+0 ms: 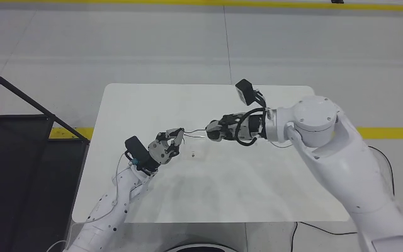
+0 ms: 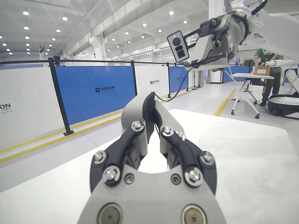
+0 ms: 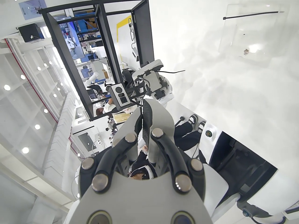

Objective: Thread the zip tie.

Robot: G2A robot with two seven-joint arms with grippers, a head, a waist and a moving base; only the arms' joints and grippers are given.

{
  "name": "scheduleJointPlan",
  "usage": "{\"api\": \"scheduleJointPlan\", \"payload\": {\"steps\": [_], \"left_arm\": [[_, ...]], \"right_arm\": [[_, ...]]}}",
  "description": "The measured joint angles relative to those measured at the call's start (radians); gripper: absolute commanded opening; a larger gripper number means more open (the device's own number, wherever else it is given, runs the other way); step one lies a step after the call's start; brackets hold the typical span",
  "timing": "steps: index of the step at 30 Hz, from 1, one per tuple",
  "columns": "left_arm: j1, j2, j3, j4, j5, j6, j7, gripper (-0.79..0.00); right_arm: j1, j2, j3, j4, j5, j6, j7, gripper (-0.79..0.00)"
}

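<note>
A thin black zip tie (image 1: 196, 131) is strung in the air between my two grippers, above the middle of the white table (image 1: 252, 189). My left gripper (image 1: 179, 135) comes in from the front left and is shut on one part of the tie (image 2: 177, 87), which curves up from its fingertips (image 2: 152, 96) to the right gripper (image 2: 190, 65). My right gripper (image 1: 210, 132) faces it from the right, shut on the tie, its pads pressed together (image 3: 145, 104). Beyond the left gripper (image 3: 158, 69) a free end of the tie (image 3: 172, 72) sticks out sideways.
Another black zip tie (image 3: 252, 15) lies on a clear sheet (image 3: 254, 36) on the table, with a small dark scrap (image 3: 246, 51) beside it. That scrap (image 1: 192, 153) lies just below the grippers. Black frames and fencing stand left of the table.
</note>
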Motion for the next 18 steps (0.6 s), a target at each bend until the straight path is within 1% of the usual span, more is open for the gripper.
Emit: {"api": "scheduleJointPlan", "payload": {"steps": [7, 18], "left_arm": [[0.000, 0.000, 0.000, 0.000, 0.000, 0.000, 0.000, -0.785], [0.000, 0.000, 0.000, 0.000, 0.000, 0.000, 0.000, -0.785]], "right_arm": [[-0.016, -0.001, 0.014, -0.003, 0.024, -0.017, -0.019, -0.785], [-0.038, -0.013, 0.028, -0.002, 0.094, -0.035, -0.104, -0.785]]}}
